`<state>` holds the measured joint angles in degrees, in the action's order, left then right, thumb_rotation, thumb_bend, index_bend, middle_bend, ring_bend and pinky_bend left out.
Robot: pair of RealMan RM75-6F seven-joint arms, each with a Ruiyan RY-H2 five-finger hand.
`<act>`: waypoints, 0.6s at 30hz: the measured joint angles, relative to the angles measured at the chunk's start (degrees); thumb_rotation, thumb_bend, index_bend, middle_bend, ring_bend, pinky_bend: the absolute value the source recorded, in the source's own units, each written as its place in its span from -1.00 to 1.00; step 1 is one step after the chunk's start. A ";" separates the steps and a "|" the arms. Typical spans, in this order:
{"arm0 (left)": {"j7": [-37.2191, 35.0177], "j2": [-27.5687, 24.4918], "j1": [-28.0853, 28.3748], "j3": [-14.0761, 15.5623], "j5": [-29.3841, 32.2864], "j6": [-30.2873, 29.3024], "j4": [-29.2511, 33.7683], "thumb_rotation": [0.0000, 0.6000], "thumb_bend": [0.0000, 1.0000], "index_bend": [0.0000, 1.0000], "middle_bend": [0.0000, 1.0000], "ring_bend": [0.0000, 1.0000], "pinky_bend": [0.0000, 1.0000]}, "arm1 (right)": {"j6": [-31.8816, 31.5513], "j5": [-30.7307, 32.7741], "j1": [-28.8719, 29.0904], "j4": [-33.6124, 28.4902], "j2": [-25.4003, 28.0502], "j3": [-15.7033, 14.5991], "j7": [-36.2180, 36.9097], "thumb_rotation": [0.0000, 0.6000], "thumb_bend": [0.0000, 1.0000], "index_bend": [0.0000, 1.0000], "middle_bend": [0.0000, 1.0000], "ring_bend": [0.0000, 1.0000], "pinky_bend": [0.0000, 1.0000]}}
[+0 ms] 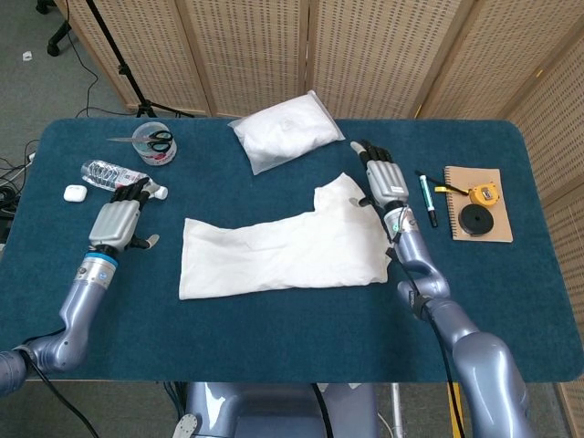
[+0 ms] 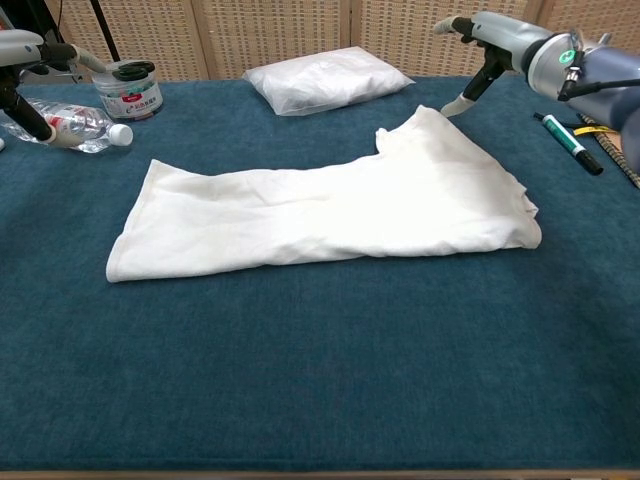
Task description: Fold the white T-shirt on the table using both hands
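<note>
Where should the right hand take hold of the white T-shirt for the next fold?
Probably the corner of the white T-shirt nearest the right hand, approached from the right: that flap points toward the open fingers, and lies flat like the rest.

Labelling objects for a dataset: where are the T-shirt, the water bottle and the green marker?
T-shirt (image 1: 283, 251), head view, middle of the cloth.
Water bottle (image 1: 111, 174), head view, its clear body.
Green marker (image 2: 567, 142), chest view, mid-barrel.

T-shirt (image 1: 283, 246) flat mid-table (image 1: 274, 338). Plastic bag (image 1: 286, 130) behind it. Far left: jar (image 1: 153, 143) with scissors (image 1: 146, 140) on top, bottle (image 1: 114, 175) in front of jar, earbud case (image 1: 74, 193) left of bottle. Far right: marker (image 1: 426, 199), then notebook (image 1: 474, 182) carrying tape measure (image 1: 484, 193) and disc (image 1: 477, 219).
</note>
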<state>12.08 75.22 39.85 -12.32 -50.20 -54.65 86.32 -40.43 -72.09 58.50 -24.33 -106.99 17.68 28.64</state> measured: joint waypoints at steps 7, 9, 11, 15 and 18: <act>-1.80 -0.06 -1.31 3.41 -8.95 -0.16 -1.15 1.00 -0.48 -1.00 -1.00 -1.00 -1.00 | -7.58 -2.29 -7.56 -19.17 10.25 -2.85 -2.13 1.00 -1.00 -1.00 -1.00 -1.00 -1.00; -2.28 0.33 -1.53 4.50 -10.52 0.37 -2.08 1.00 -0.47 -1.00 -1.00 -1.00 -1.00 | -9.43 -2.70 -10.36 -26.67 14.21 -4.02 -3.52 1.00 -1.00 -1.00 -1.00 -1.00 -1.00; -2.47 1.02 -1.59 4.95 -11.56 0.67 -3.05 1.00 -0.46 -1.00 -1.00 -1.00 -1.00 | -11.48 -3.24 -13.39 -34.31 18.44 -5.46 -5.17 1.00 -1.00 -1.00 -1.00 -1.00 -1.00; -2.55 2.01 -1.54 5.64 -13.25 1.17 -4.74 1.00 -0.41 -1.00 -1.00 -1.00 -1.00 | -17.04 -4.80 -20.12 -46.57 26.21 -8.77 -9.09 1.00 -1.00 -1.00 -1.00 -1.00 -1.00; -2.39 2.61 -1.30 6.13 -14.15 1.97 -6.35 1.00 -0.37 -1.00 -1.00 -1.00 -1.00 | -22.42 -6.27 -25.19 -51.81 30.39 -11.33 -11.55 1.00 -1.00 -1.00 -1.00 -1.00 -1.00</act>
<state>9.68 77.83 38.55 -6.19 -64.35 -52.69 79.97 -62.84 -78.36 33.31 -76.14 -76.60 6.35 17.09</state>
